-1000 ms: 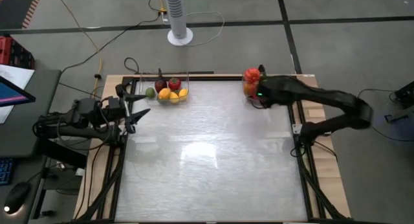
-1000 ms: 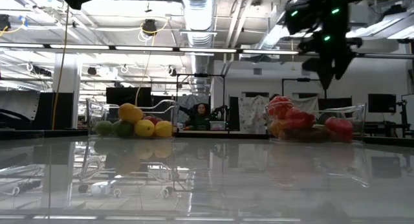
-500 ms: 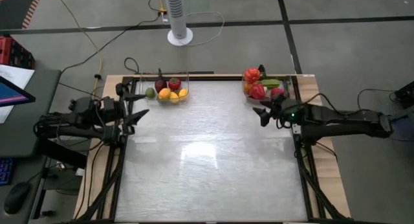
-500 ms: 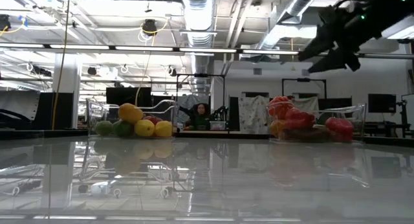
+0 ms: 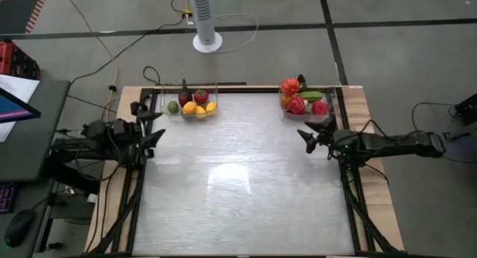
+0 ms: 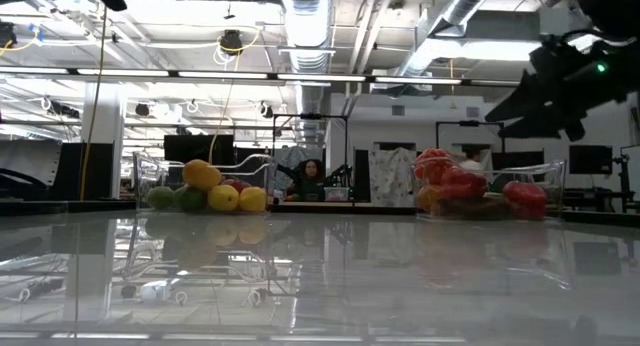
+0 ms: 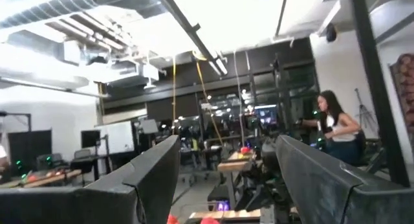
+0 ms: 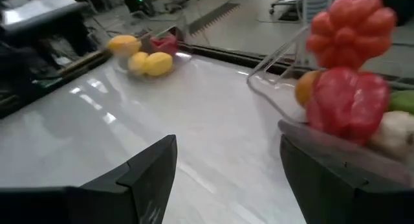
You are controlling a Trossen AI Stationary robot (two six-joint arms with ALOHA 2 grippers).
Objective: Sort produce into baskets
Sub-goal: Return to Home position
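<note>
1. The table (image 5: 238, 176) has a glossy, pale top in a dark frame, and both bins sit along its far edge.
2. My right arm reaches in level from the right edge. The right gripper (image 5: 306, 139) hangs above the tabletop with its fingers spread and nothing between them. It is near the right bin but apart from it, and the produce is out of its grasp.
3. My left arm sits folded at the left edge. The left gripper (image 5: 153, 127) is also spread and empty, near the left bin.
4. The right bin (image 6: 555, 176) is clear plastic with rounded corners. It holds lumpy red peppers (image 5: 297, 105), a green cucumber (image 5: 313, 95) and white garlic (image 8: 394, 130).
5. The left bin (image 6: 262, 166) is also clear plastic. It holds smooth yellow lemons (image 5: 191, 108) and green limes (image 6: 160, 197).
</note>
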